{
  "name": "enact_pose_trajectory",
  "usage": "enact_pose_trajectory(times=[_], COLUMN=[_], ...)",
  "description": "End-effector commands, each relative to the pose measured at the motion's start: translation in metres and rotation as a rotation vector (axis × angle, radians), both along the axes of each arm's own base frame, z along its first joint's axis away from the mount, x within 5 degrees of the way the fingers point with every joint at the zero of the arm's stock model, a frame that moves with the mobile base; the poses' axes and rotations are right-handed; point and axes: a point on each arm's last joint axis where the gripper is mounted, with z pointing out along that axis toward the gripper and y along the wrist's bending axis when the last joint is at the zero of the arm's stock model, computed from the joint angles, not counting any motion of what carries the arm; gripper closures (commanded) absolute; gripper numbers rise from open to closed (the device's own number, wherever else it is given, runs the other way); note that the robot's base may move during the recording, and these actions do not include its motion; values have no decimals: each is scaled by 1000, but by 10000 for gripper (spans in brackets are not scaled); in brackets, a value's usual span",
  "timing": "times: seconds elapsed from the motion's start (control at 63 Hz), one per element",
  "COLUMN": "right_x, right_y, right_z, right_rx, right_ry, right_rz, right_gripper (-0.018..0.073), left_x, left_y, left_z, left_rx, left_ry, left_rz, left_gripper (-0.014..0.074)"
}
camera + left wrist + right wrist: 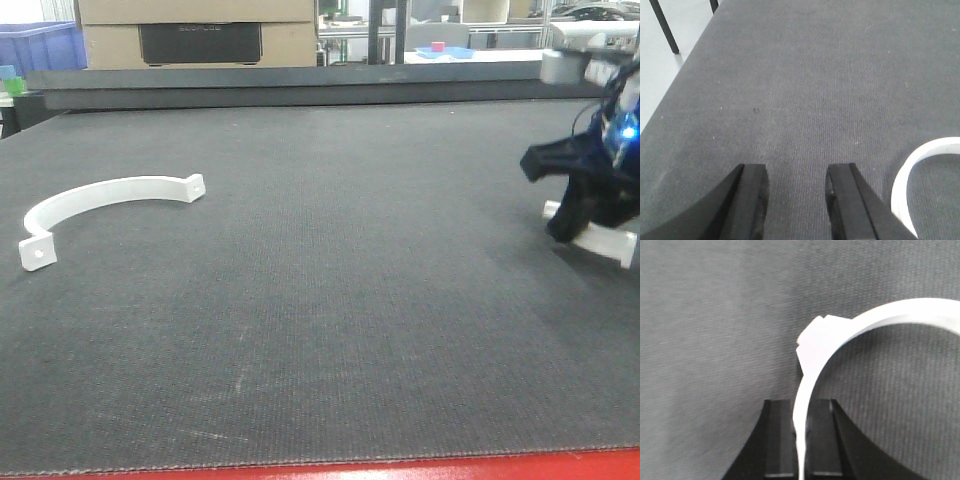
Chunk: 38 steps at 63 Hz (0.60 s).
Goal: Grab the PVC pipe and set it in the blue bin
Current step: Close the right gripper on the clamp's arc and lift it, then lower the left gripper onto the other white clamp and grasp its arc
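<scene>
Two white curved PVC pipe pieces show. One arc lies flat on the dark mat at the left; its curve also shows at the lower right of the left wrist view. My left gripper stands open over bare mat just left of it, holding nothing. My right gripper at the mat's right edge is shut on the other white pipe piece. In the right wrist view the pads pinch the thin band edge-on, the gripper low over the mat. A blue bin stands far back left.
The dark textured mat covers the table, with a red front edge. A cardboard box sits beyond the back edge. A small blue tray lies on a far table. The mat's left edge drops to the floor.
</scene>
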Motion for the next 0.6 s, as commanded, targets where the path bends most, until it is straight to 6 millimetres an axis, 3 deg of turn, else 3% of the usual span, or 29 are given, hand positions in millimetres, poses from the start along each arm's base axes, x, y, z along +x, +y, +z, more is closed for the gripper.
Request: enact_pose_trajectory(times=[0.0, 0.286, 0.444, 0.587], right_x=[-5, -28, -46, -60], right_y=[2, 8, 12, 15], right_z=[24, 89, 116, 132], right_rx=[2, 42, 46, 57], right_ry=[-69, -248, -313, -347], right_rz=[-3, -16, -3, 8], right_gripper=[728, 728, 728, 728], left_x=[0, 6, 21, 34], left_y=[-1, -13, -28, -40], left_z=[1, 3, 4, -3], left_rx=[-2, -60, -65, -70], left_ry=[17, 12, 62, 124], left_rz=[-4, -15, -68, -107], left_gripper=[376, 376, 365, 305])
